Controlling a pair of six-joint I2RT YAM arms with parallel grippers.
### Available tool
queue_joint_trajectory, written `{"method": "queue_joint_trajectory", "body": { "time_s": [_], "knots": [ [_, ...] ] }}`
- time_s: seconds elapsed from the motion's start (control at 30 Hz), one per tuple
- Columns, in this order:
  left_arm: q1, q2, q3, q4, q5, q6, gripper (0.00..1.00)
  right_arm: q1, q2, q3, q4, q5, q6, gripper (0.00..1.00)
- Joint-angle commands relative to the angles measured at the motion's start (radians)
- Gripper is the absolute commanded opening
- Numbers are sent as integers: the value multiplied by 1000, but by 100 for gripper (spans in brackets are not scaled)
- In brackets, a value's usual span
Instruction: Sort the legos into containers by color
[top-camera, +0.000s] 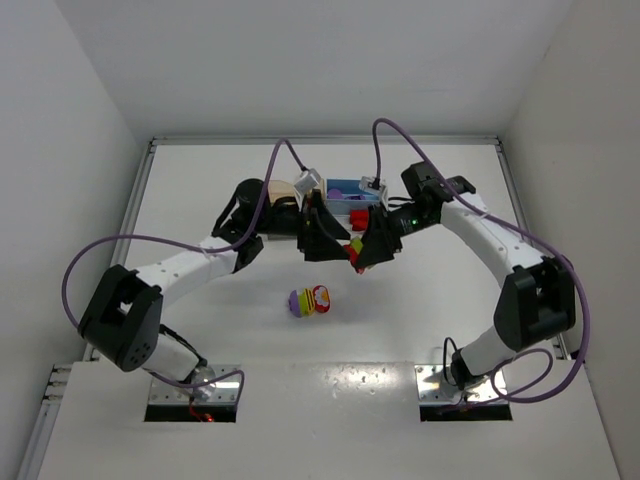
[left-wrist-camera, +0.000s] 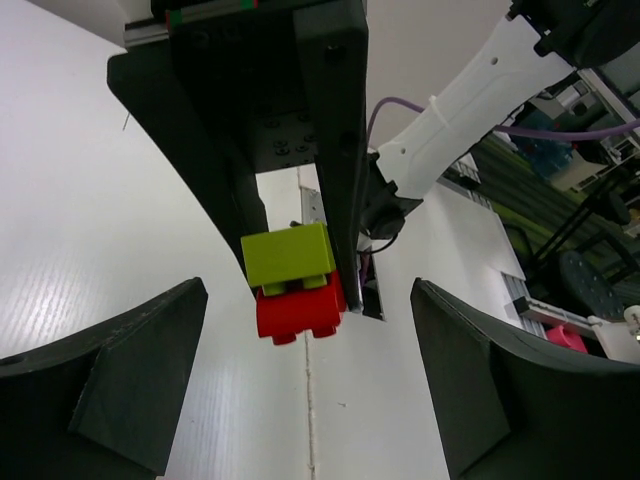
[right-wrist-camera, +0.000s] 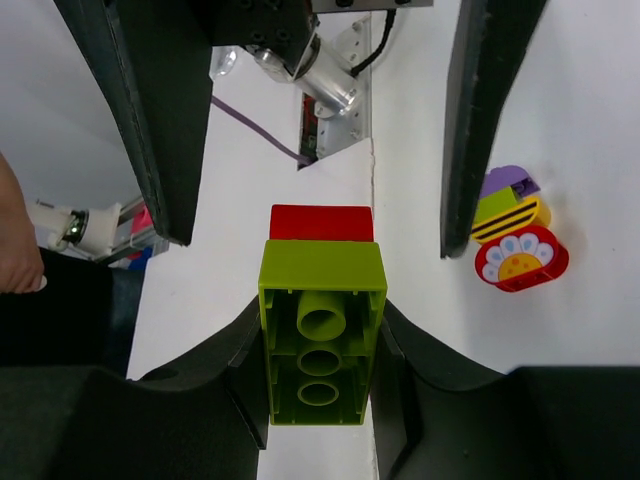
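White table (top-camera: 420, 320) is filling the middle of the top view, with a seam (left-wrist-camera: 306, 420) running down its surface. Plain white walls are boxing it in: left wall (top-camera: 60, 140), right wall (top-camera: 585, 120), back wall (top-camera: 320, 60). A metal rail (top-camera: 138, 195) is edging the table at left. The glossy near panel (top-camera: 330, 410) is catching overhead light at lower centre. Dark clutter (left-wrist-camera: 570, 240) is showing at the right of the left wrist view, too jumbled to identify.

Shows a lime-green lego (right-wrist-camera: 322, 345); a plain red lego (right-wrist-camera: 321, 222); loose legos (right-wrist-camera: 520, 258) in purple, yellow-and-black stripes, and red with a white-petalled, yellow-centred flower.
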Motion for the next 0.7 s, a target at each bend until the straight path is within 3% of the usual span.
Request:
{"method": "queue_joint_trajectory", "body": {
  "time_s": [0.0, 0.27, 0.37, 0.57, 0.6, 0.63, 0.67],
  "knots": [
    [12, 20, 38, 66, 29, -19, 89, 19, 14, 57, 40, -55, -13, 0],
    [12, 38, 38, 46, 38, -19, 79, 30, 23, 88, 60, -55, 15, 0],
    [12, 38, 38, 28, 38, 4, 71, 30, 23, 88, 60, -55, 15, 0],
    [21, 57, 47, 38, 47, -14, 39, 39, 23, 88, 60, -35, 24, 1],
    [21, 57, 47, 52, 47, -14, 26, 39, 23, 88, 60, -35, 24, 4],
    [21, 57, 47, 61, 47, -23, 20, 39, 14, 79, 60, -24, 24, 8],
    [30, 57, 47, 61, 47, -23, 15, 39, 14, 78, 60, -24, 24, 19]
  ]
}}
